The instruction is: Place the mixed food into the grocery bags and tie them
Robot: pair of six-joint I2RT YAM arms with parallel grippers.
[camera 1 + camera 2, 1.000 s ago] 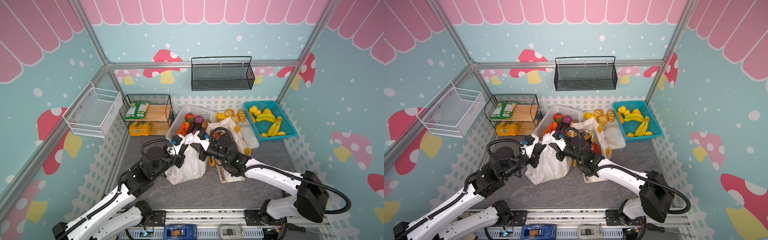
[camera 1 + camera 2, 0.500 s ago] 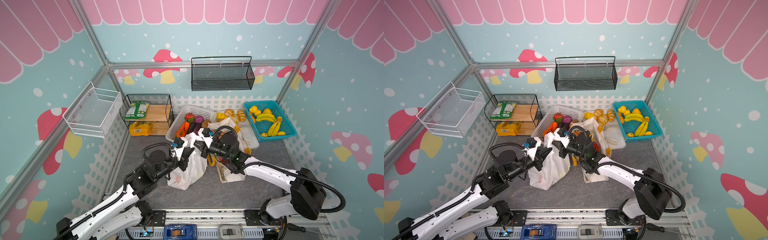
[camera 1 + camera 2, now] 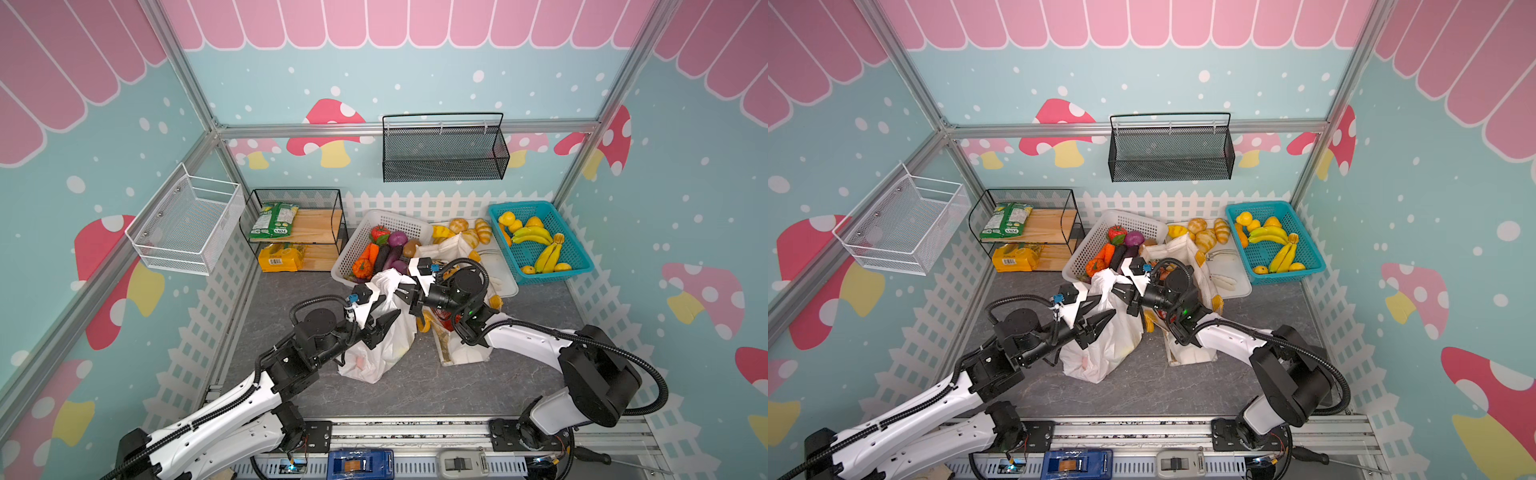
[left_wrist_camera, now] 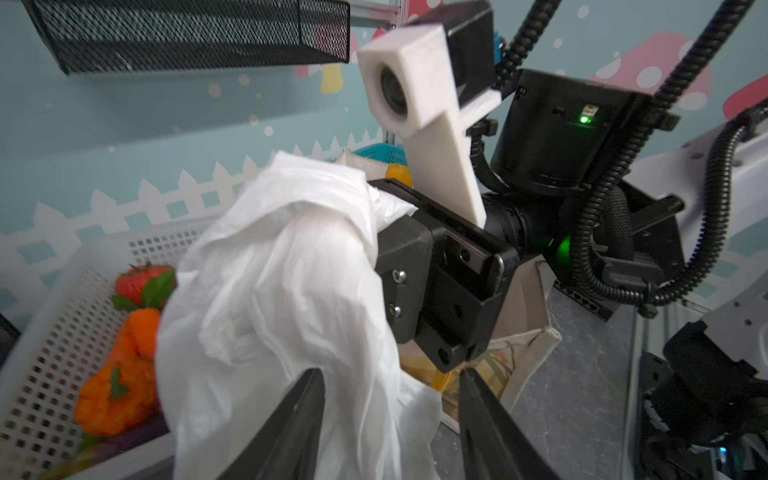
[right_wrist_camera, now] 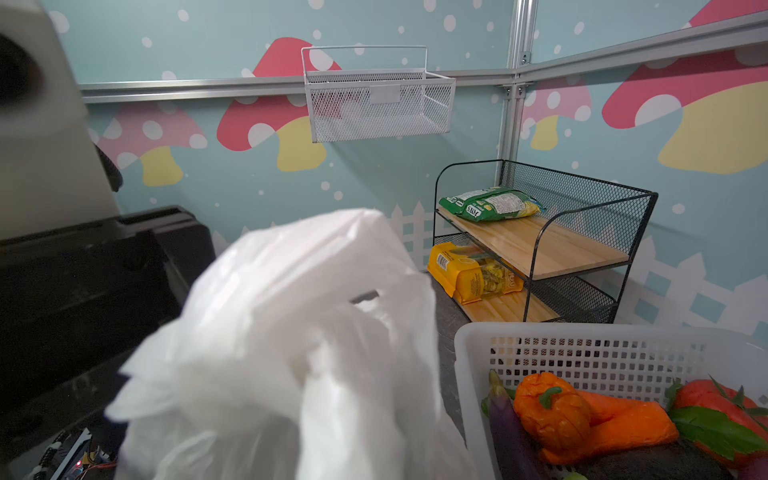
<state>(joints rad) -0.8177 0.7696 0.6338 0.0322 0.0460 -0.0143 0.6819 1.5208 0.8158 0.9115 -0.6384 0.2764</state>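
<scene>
The white plastic carrier bag [image 3: 384, 351] [image 3: 1100, 353] stands bulging on the grey floor, its contents hidden. My right gripper [image 3: 401, 287] [image 3: 1121, 287] is shut on the bag's bunched top; in the right wrist view the plastic [image 5: 291, 332] hides its fingers. My left gripper [image 3: 381, 318] [image 3: 1096, 313] [image 4: 388, 382] is open just beside the bag's upper side, with loose plastic [image 4: 270, 291] lying between its fingers but not pinched. The cream canvas tote [image 3: 465, 353] [image 3: 1190, 353] sits right of the bag, under the right arm, with something red [image 3: 445, 321] showing inside.
A white basket [image 3: 409, 226] of vegetables stands right behind the bag. A white tray [image 3: 500, 270] with bread and a blue basket [image 3: 579, 259] of bananas sit back right. A black two-tier rack [image 3: 297, 226] holds green and yellow packets back left.
My left gripper has opened, let go of the bag and moved slightly towards the front right. The right gripper stays shut on the bag's top, which has shifted slightly to the right.
</scene>
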